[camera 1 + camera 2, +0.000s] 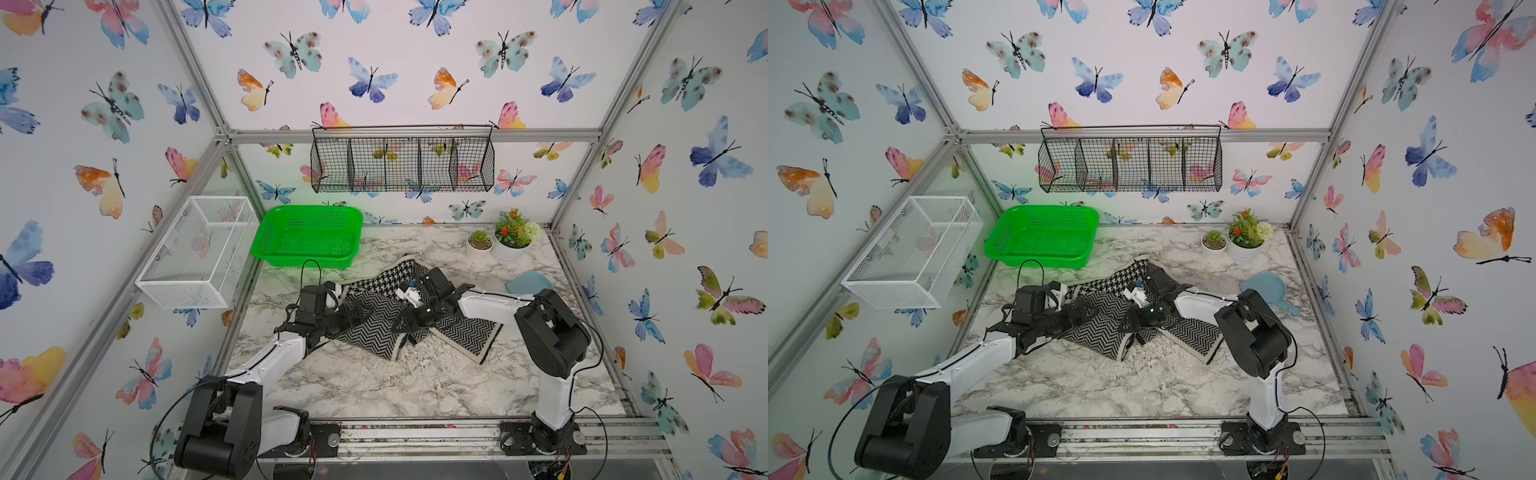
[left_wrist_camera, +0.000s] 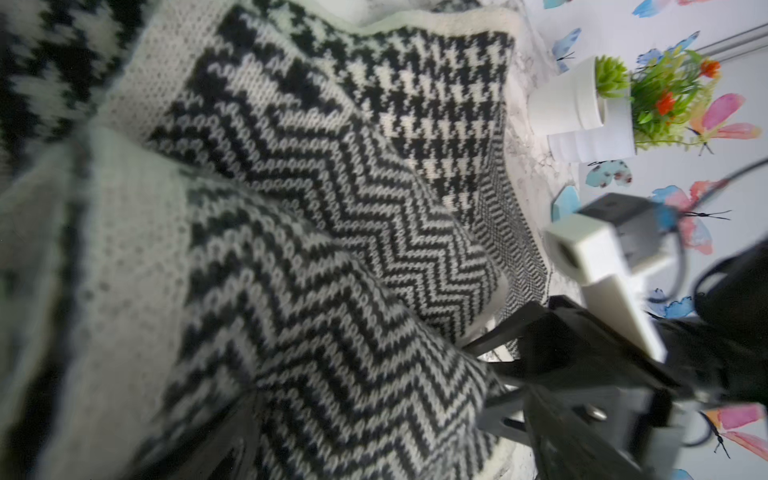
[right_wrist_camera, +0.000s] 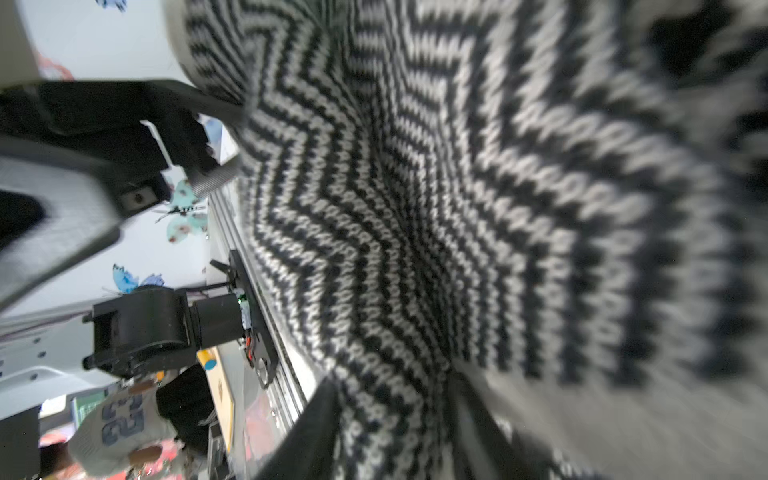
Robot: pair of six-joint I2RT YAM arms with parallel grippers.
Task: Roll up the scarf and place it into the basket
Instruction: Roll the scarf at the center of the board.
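Top views: stereo pair, high at the front, facing down and toward the back wall; both take in the whole table (image 1: 374, 386). Left wrist: close on the scarf (image 2: 332, 249), facing the plants (image 2: 665, 91). Right wrist: close on the scarf, blurred, facing the left arm (image 3: 141, 324). Wrist views share the scarf's zigzag.

Both arms reaching inward low, left end effector (image 1: 358, 311) jaws wide, right end effector (image 1: 402, 330) jaws parted
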